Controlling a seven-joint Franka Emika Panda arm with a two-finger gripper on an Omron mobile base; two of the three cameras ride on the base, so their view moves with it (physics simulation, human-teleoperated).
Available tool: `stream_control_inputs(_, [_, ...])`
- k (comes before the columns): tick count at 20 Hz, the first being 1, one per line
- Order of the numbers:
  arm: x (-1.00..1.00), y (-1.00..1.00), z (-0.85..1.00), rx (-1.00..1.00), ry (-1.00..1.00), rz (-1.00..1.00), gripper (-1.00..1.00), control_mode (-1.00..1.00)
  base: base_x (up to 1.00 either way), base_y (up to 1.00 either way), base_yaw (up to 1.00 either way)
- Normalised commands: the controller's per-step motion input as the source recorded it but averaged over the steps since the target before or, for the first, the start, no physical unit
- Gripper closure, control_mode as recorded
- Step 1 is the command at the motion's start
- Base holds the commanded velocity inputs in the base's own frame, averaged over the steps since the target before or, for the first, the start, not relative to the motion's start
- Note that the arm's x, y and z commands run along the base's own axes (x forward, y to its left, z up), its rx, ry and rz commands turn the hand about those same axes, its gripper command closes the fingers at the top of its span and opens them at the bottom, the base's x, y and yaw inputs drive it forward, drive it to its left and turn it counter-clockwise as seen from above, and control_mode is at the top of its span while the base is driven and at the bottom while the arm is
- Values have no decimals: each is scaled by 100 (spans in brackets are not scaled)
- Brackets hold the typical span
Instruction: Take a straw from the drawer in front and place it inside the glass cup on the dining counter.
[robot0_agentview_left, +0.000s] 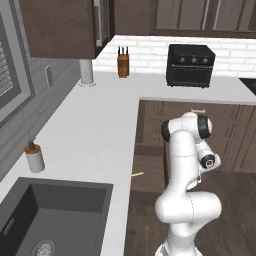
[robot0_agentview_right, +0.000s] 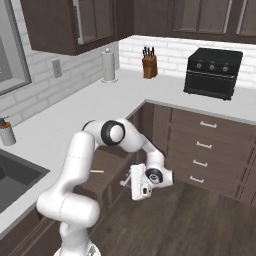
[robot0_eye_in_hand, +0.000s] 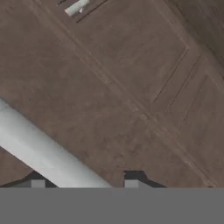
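The straw (robot0_agentview_left: 137, 174) (robot0_agentview_right: 97, 171), a thin pale-yellow stick, lies in the pulled-out drawer (robot0_agentview_right: 109, 166) under the white worktop's edge. My gripper (robot0_agentview_right: 127, 181) is low at the drawer's front, pointing at it. In the hand view the drawer's silver bar handle (robot0_eye_in_hand: 39, 153) runs diagonally between my gripper's (robot0_eye_in_hand: 84, 183) two fingertips. The jaws stand open around the handle, with a gap showing beside the right fingertip (robot0_eye_in_hand: 131, 183). The straw lies to the left of the hand, apart from it. The glass cup and the dining counter are out of view.
A white worktop (robot0_agentview_left: 90, 130) holds a dark sink (robot0_agentview_left: 55, 215), a soap bottle (robot0_agentview_left: 34, 157), a knife block (robot0_agentview_left: 123, 62), a paper towel roll (robot0_agentview_right: 108, 65) and a black toaster oven (robot0_agentview_left: 190, 65). More brown drawers (robot0_agentview_right: 205, 145) line the right; wooden floor (robot0_agentview_right: 190, 220) lies below.
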Motion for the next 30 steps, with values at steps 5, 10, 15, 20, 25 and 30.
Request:
stream_control_inputs(5, [-81,-49,-54,-95,61,-4,100,-100,0,0,0])
stream_control_inputs(10, [-85,-60,-64,-93,57,-3,100,-100,0,0,0])
stream_control_inputs(15, [-45,3,10,-74,31,-7,100,-100,0,0,0])
stream_control_inputs(20, [-45,22,96,-49,0,-15,-100,-100,0,0,0])
stream_control_inputs(25, [-54,15,100,-37,-19,-10,-100,-100,0,0,0])
stream_control_inputs(30, [-8,91,100,-23,-50,5,-100,-100,0,0,0])
